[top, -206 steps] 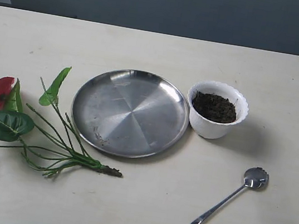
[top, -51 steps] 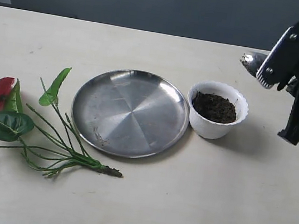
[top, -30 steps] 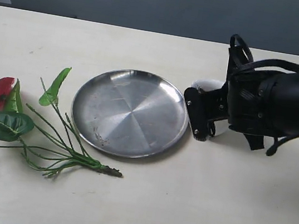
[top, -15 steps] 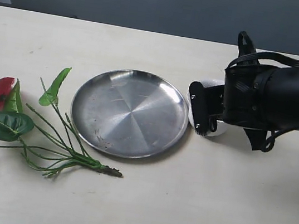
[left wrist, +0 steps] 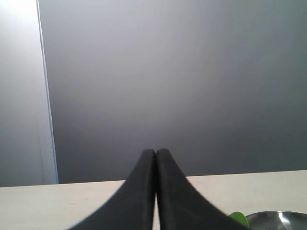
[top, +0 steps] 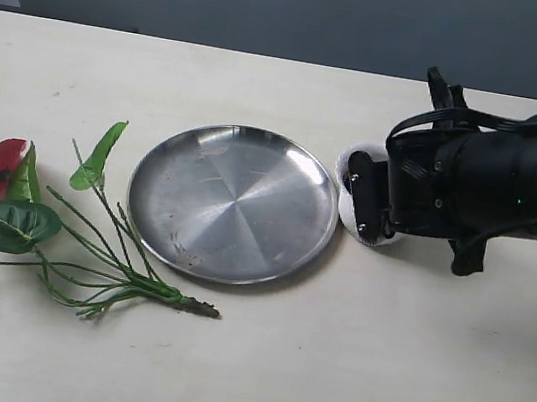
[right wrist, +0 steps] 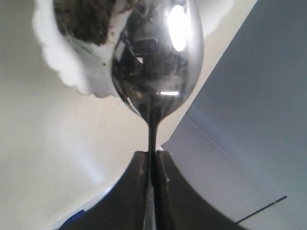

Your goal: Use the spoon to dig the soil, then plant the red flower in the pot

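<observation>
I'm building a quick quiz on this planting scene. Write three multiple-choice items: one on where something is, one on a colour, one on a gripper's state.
1. Where does the red flower lie?
A. In the pot
B. On the table, left of the steel plate
C. On the plate

2. What colour is the pot?
A. White
B. Blue
C. Black

3. The right gripper is
A. open and empty
B. shut on the spoon
C. holding the flower

Answers: 1 B, its stems rest on the tabletop; 2 A, its scalloped rim is white; 3 B, the fingers clamp the handle.
</observation>
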Tool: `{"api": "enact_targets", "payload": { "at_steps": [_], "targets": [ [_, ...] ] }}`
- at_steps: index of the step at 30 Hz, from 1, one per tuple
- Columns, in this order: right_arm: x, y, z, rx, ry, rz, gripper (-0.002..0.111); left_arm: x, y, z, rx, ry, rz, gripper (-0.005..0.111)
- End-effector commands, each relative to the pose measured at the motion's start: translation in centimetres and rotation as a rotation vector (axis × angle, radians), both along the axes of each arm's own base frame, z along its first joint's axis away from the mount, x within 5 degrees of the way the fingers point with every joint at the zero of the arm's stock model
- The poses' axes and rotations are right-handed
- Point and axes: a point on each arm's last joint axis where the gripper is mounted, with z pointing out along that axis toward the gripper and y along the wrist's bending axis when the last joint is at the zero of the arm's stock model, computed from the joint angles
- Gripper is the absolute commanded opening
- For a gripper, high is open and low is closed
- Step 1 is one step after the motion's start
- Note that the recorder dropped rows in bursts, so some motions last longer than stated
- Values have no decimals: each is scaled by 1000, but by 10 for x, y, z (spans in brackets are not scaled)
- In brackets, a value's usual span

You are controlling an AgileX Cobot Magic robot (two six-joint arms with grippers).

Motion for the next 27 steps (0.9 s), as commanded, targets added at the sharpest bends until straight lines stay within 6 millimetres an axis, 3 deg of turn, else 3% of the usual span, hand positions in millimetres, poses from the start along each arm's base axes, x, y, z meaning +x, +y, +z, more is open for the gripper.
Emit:
{"api": "enact_targets", "payload": {
  "at_steps": [1, 7, 11, 22, 27],
  "targets": [
    [-1, -2, 12, 37, -33, -25, 0, 0, -1, 0, -3, 0, -10, 0],
    [-4, 1, 4, 113, 30, -40, -1, 0, -1, 0, -3, 0, -10, 0],
    [-2, 1, -6, 70, 31, -65, -1, 0, -1, 0, -3, 0, -10, 0],
    [-5, 4, 11, 156, -63, -133, -1, 0, -1, 0, -3, 0, -10, 0],
    [-9, 9, 5, 224, 0, -143, -1, 0, -1, 0, -3, 0, -10, 0]
  ]
}}
